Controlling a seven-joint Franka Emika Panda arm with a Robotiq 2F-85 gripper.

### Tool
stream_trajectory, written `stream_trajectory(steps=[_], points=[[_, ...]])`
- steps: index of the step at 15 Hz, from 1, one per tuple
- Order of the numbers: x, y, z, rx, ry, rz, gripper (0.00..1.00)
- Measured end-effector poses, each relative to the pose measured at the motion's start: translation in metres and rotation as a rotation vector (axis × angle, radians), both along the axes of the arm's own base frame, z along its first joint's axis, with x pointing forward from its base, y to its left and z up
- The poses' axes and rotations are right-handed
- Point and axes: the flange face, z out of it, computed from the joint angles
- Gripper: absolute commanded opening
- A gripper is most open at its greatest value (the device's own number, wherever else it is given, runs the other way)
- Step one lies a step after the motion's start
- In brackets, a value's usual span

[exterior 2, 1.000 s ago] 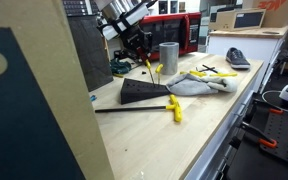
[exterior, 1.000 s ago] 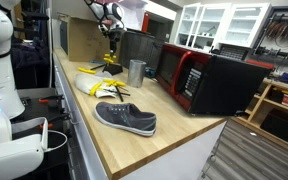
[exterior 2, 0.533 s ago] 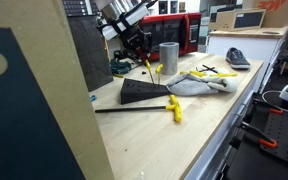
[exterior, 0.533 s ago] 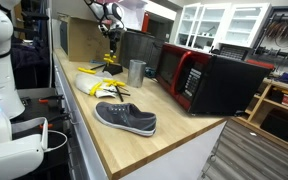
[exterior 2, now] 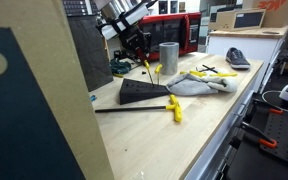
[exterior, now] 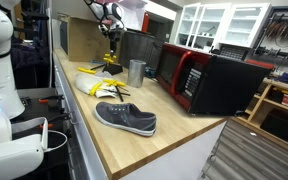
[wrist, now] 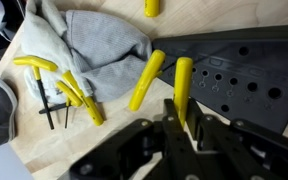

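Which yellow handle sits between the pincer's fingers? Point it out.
The straight-up handle running into the pincer; its slanted neighbour and the rest lie clear.

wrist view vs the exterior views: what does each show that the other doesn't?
Wrist view only: the rows of holes in the dark plate, and a close look at the gripper shut on a yellow handle.
Exterior views only: the microwave and the metal cup.
Shared: the grey cloth, the shoe, the loose yellow tools beside the cloth, and the wooden worktop.
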Motion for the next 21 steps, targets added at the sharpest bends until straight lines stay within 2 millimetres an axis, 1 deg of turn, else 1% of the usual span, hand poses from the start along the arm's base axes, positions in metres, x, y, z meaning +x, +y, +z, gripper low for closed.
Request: stream_trajectory(steps=[6,21], points=[[-0.001,0.0068,0.0014,0.009,-0.012,0.013,0.04],[-0.0004,0.008,0.002,0.023,-0.004,0.055,0.04]])
